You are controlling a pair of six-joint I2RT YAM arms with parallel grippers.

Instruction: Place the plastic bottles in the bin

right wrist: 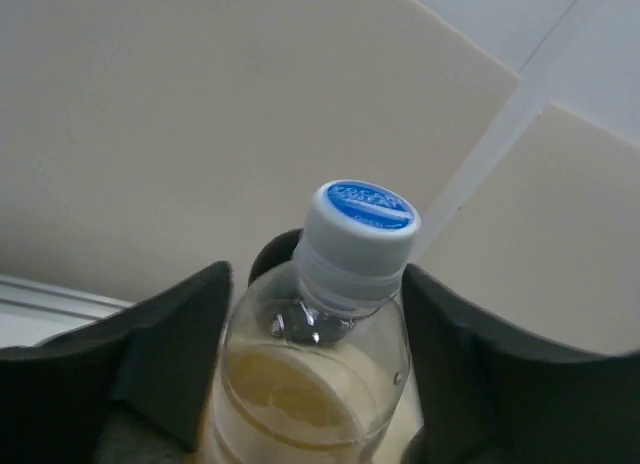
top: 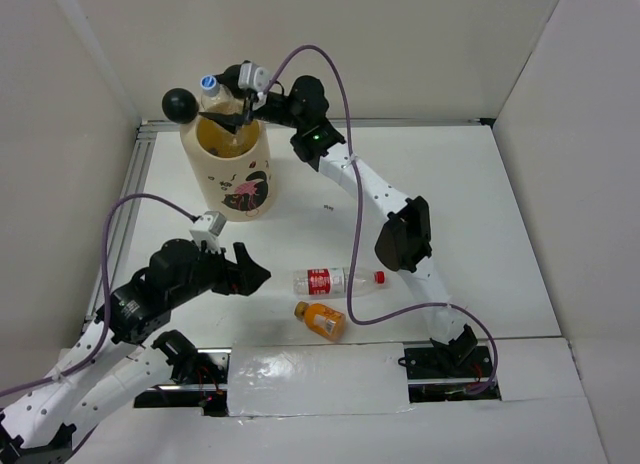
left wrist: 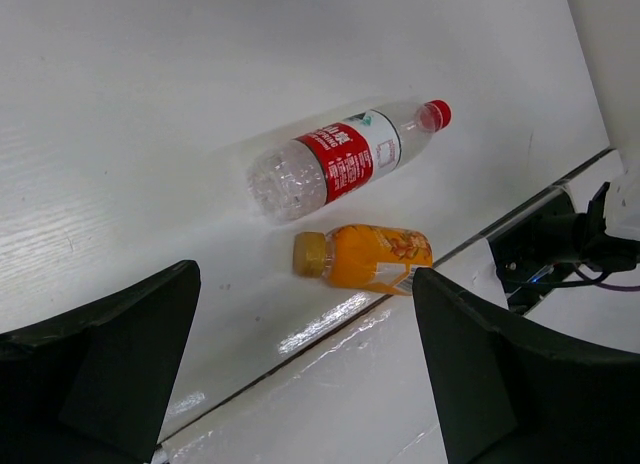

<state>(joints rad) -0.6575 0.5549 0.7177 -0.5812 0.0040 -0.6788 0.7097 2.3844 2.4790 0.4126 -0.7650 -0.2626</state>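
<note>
The cream-yellow bin (top: 228, 174) with a pink-and-black print stands at the back left, one black ball ear (top: 180, 105) showing on its rim. My right gripper (top: 235, 117) is over the bin's mouth, opening around a clear bottle with a blue-and-white cap (top: 209, 84). In the right wrist view that bottle (right wrist: 320, 364) sits upright between my fingers (right wrist: 180, 354), with a black ear (right wrist: 272, 254) behind it. A red-label bottle (top: 335, 281) and a short orange bottle (top: 320, 320) lie on the table. My left gripper (top: 252, 269) is open and empty, just left of them. Both also show in the left wrist view: the red-label bottle (left wrist: 335, 164) and the orange bottle (left wrist: 365, 257).
White walls close in the table at the back and both sides. A metal rail (top: 135, 174) runs along the left edge. A seam and a raised white strip (top: 320, 369) cross the near edge by the arm bases. Purple cables loop over both arms.
</note>
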